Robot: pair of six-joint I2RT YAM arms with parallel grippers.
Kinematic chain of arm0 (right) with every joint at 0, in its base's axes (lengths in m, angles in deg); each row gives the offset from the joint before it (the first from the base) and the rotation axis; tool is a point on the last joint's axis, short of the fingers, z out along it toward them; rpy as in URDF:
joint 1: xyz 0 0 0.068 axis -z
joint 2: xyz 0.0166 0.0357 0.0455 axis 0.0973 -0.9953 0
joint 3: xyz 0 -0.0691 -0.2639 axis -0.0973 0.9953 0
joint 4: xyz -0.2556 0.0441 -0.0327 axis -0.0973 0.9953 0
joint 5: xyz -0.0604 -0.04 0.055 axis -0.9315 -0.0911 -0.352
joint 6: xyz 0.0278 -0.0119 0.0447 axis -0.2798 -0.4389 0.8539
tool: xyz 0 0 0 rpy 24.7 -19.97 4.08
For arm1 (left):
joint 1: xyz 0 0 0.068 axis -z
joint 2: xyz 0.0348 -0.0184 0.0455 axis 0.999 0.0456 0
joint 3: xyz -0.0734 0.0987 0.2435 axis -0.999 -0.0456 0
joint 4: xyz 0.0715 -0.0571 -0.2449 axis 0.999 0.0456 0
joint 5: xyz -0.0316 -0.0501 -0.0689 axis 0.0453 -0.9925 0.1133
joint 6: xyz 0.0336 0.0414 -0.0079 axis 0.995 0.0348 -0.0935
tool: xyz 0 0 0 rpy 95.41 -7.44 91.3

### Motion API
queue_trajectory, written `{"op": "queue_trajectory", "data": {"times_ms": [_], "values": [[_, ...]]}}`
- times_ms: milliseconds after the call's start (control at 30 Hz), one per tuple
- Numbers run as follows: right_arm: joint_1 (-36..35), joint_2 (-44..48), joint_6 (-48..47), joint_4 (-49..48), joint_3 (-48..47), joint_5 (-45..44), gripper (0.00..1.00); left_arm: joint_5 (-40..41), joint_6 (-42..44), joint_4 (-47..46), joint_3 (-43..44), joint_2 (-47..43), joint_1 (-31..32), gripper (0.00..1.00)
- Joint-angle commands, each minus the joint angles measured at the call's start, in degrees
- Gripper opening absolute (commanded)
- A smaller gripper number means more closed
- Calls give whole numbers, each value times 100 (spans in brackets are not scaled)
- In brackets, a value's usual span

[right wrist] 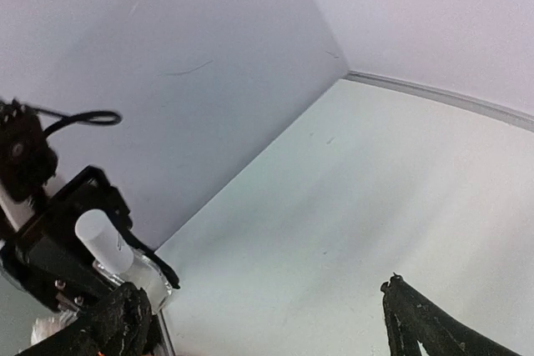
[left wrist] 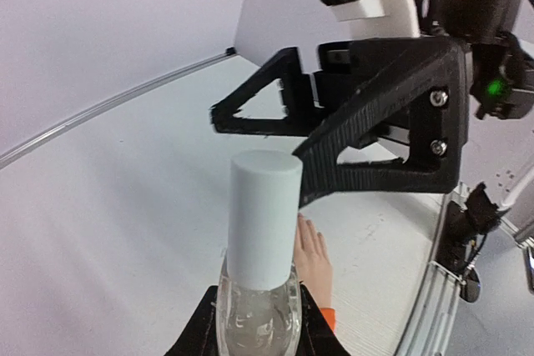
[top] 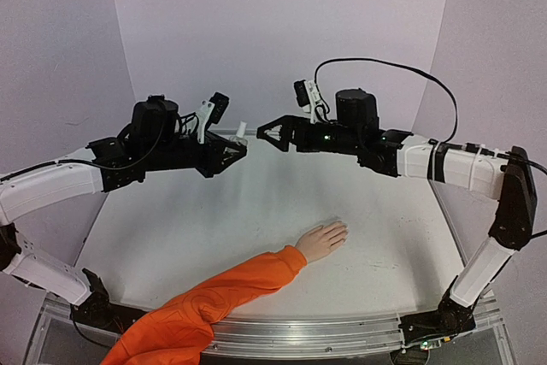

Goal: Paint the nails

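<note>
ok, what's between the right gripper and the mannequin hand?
Nothing. The top view shows only bare table between the right gripper and the hand.

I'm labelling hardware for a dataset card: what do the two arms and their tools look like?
The left arm and right arm have white link shells and black joints. The left tool and right tool are black, with triangular open-frame fingers. A black cable loops over the right arm.
</note>
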Motion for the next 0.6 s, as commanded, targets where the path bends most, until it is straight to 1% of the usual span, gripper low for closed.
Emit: {"op": "queue_trajectory", "data": {"times_ms": [0, 133, 200, 300, 367, 467, 567], "values": [[-54, 140, 954, 390, -348, -1354, 98, 1194, 100, -279, 171, 252, 103, 0], [-292, -86, 1030, 352, -435, -1497, 98, 1367, 54, -283, 321, 477, 208, 0], [-439, -196, 988, 389, -611, -1708, 95, 1598, 37, -275, 366, 567, 240, 0], [-575, -264, 1045, 411, -694, -1866, 90, 1663, 0, -270, 349, 628, 289, 0], [-631, -342, 1131, 417, -768, -1919, 81, 1695, -10, -270, 328, 656, 340, 0], [-720, -577, 1226, 450, -958, -1937, 72, 1784, -34, -270, 300, 682, 406, 0], [-780, -752, 1256, 483, -1134, -1885, 58, 1828, -68, -270, 305, 675, 456, 0]]}}
